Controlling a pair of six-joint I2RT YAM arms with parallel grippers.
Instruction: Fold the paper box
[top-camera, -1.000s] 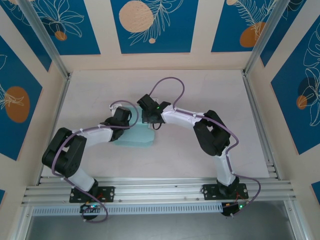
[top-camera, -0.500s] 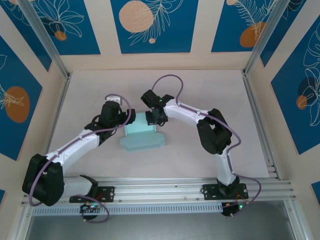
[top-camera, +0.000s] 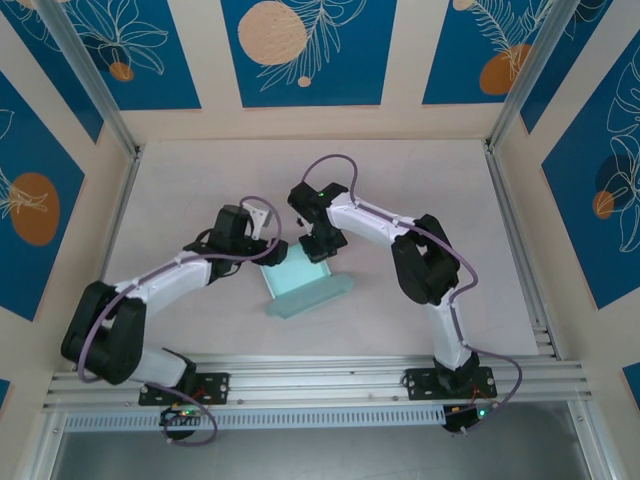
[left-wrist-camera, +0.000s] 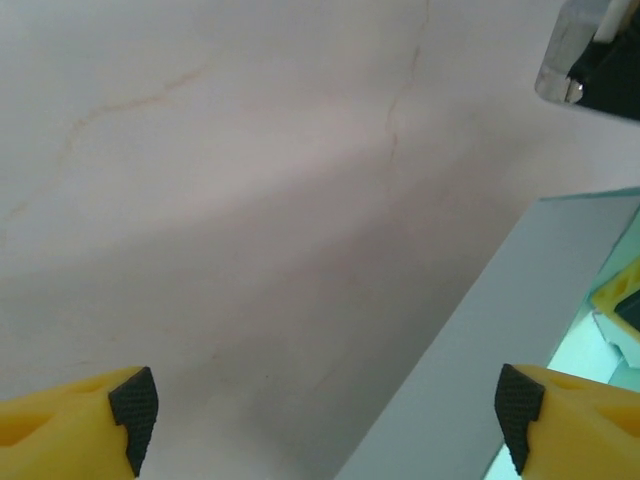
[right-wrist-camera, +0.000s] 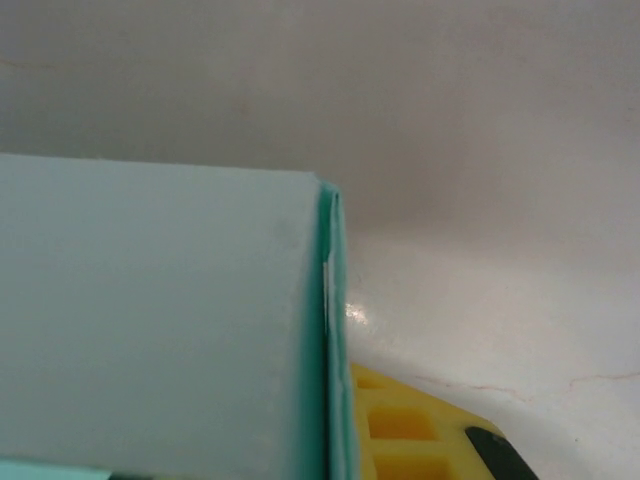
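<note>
The pale table (top-camera: 430, 190) carries the paper box (top-camera: 308, 290) mid-surface between both arms, lying skewed with its far wall (right-wrist-camera: 150, 310) raised. Your right gripper (top-camera: 322, 247) is clenched on that wall's thin card; keep the pinch firm so the crease holds. Your left gripper (top-camera: 268, 252) hangs released, jaws wide, just beside the box's left edge. Bring it squarely onto the side panel (left-wrist-camera: 480, 340) and fold slowly, or the card will likely buckle.
</note>
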